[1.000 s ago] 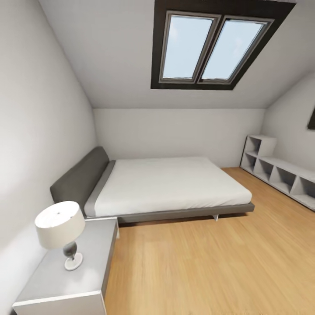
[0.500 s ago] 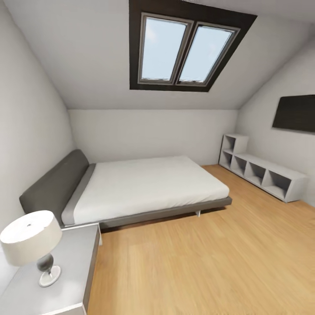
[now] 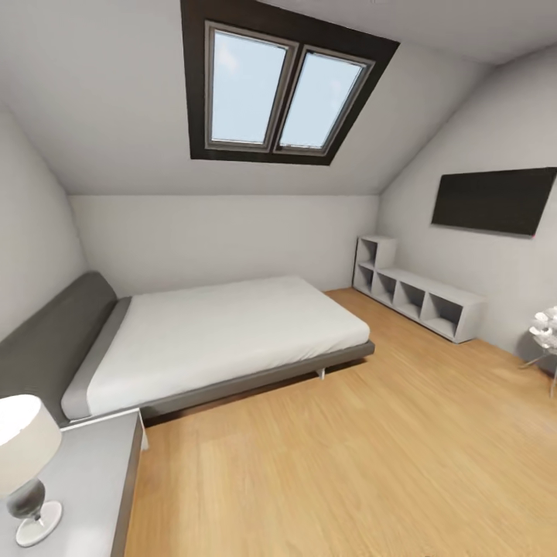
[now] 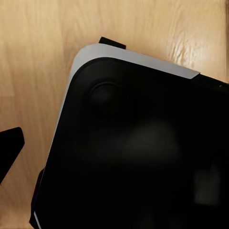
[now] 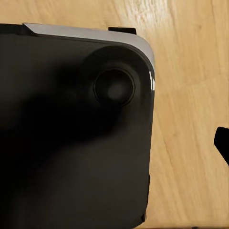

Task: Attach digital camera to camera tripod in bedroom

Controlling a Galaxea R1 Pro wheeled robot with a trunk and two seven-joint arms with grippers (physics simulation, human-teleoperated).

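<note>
1. Head view: you face the bedroom. The bed [image 3: 216, 340] lies at centre left, with the skylight [image 3: 282, 93] in the sloped ceiling at the top of the frame.
2. Right side of the frame: a dark wall panel [image 3: 495, 199] hangs above a low open shelf [image 3: 422, 298].
3. Lower left corner: a lamp [image 3: 23, 464] stands on a grey nightstand [image 3: 93, 487].
4. Right edge: part of a pale object [image 3: 546, 329] on thin legs; you cannot tell what it is.
5. Wrist views: each looks down on the robot's dark base [image 4: 143, 152] over wood floor [image 4: 38, 57].
6. You cannot tell either gripper's state; a dark tip [image 4: 9, 148] shows at one frame edge.
</note>
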